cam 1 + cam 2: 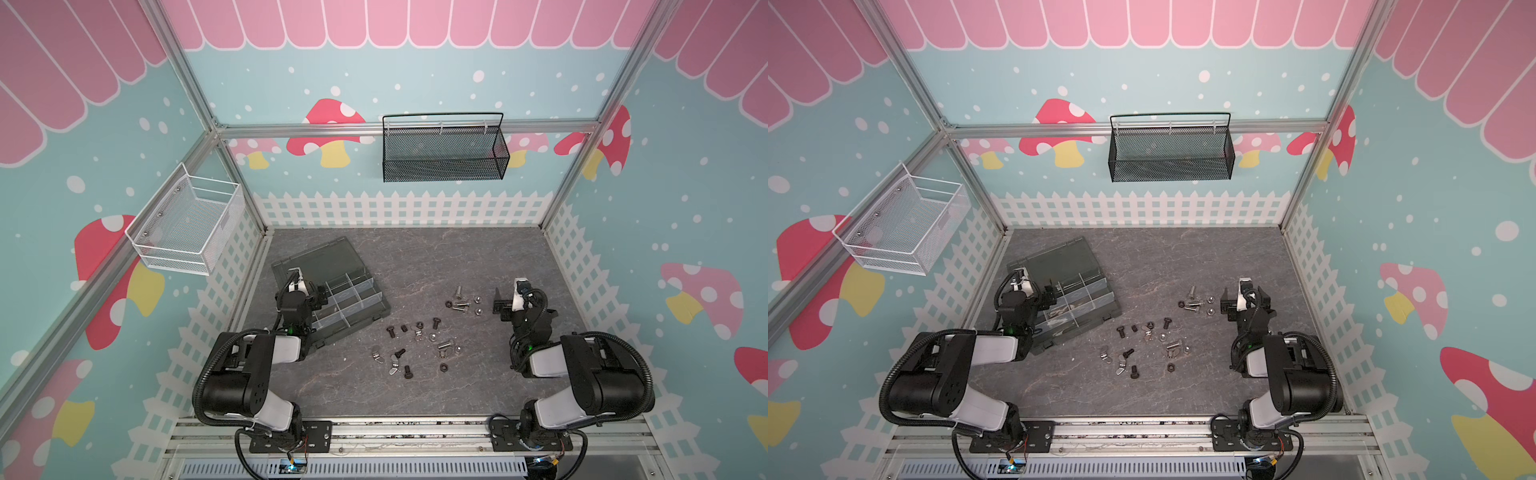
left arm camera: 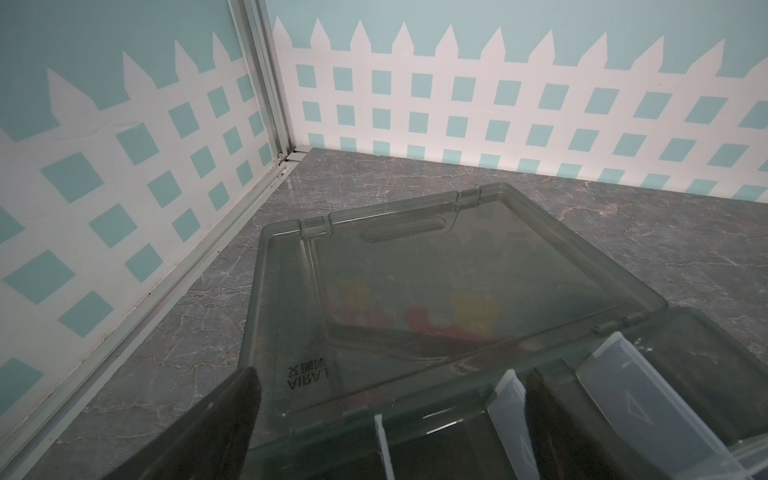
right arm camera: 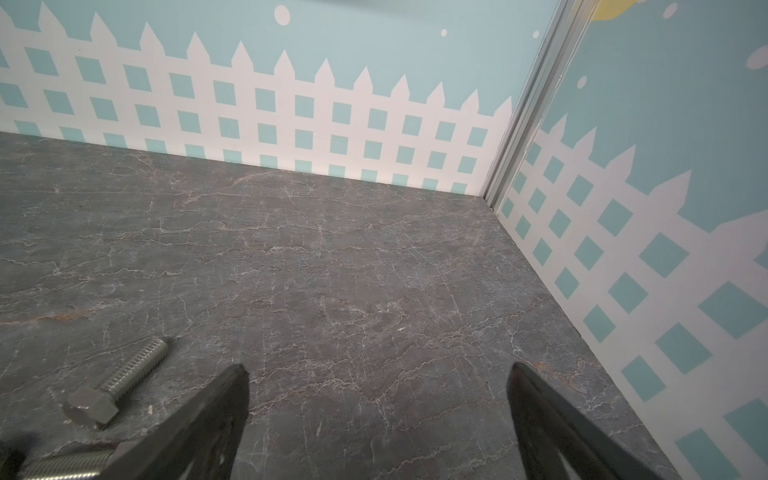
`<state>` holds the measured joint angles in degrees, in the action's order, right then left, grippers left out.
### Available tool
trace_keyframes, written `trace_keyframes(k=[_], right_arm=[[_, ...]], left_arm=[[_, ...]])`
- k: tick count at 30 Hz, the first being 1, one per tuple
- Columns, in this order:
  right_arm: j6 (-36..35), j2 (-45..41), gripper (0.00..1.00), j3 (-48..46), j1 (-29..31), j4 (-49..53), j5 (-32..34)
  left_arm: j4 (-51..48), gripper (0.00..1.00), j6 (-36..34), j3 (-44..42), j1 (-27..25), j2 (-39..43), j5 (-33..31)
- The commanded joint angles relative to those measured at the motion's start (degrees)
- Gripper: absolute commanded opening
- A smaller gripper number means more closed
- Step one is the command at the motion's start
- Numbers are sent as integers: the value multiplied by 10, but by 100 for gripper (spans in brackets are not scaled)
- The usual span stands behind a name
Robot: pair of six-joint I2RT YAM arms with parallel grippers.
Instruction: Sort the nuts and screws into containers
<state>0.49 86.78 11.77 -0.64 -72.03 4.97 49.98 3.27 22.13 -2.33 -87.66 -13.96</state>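
Observation:
The dark grey organizer box lies at the left of the table with its lid [image 1: 320, 257] folded back flat. Its containers [image 1: 353, 297] are small compartments with clear dividers [image 2: 384, 449]. My left gripper [image 1: 311, 297] [image 2: 392, 374] hovers open over the box's left compartments, holding nothing. Black and silver screws [image 1: 436, 322] and nuts [image 1: 444, 367], with wing nuts [image 1: 377, 356], are scattered over mid-table. A smaller cluster holds silver screws [image 1: 458, 291] [image 3: 116, 380] and nuts [image 1: 478, 299]. Just right of that cluster my right gripper [image 1: 517, 293] [image 3: 378, 368] stands open and empty above bare table.
A white wire basket [image 1: 187, 224] hangs on the left wall and a black mesh basket [image 1: 444, 149] on the back wall. Fence-patterned walls close the table on three sides. A metal rail [image 1: 407, 432] with both arm bases runs along the front.

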Motion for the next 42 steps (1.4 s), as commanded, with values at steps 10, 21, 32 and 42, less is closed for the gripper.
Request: trace_keyframes(k=[10,21,32,42], right_arm=[[0,4,98,2,4,-20,3],[0,3,98,2,4,-21,3],[0,2,98,0,4,-21,3],[1,-17,98,14,5,18,4]], left_arm=[[12,100,4,1,-1,-4,-6],[12,100,5,1,-1,-4,-6],[16,100,2,-2,-1,-3,2],[-23,100,4,-28,-6,98,-20]])
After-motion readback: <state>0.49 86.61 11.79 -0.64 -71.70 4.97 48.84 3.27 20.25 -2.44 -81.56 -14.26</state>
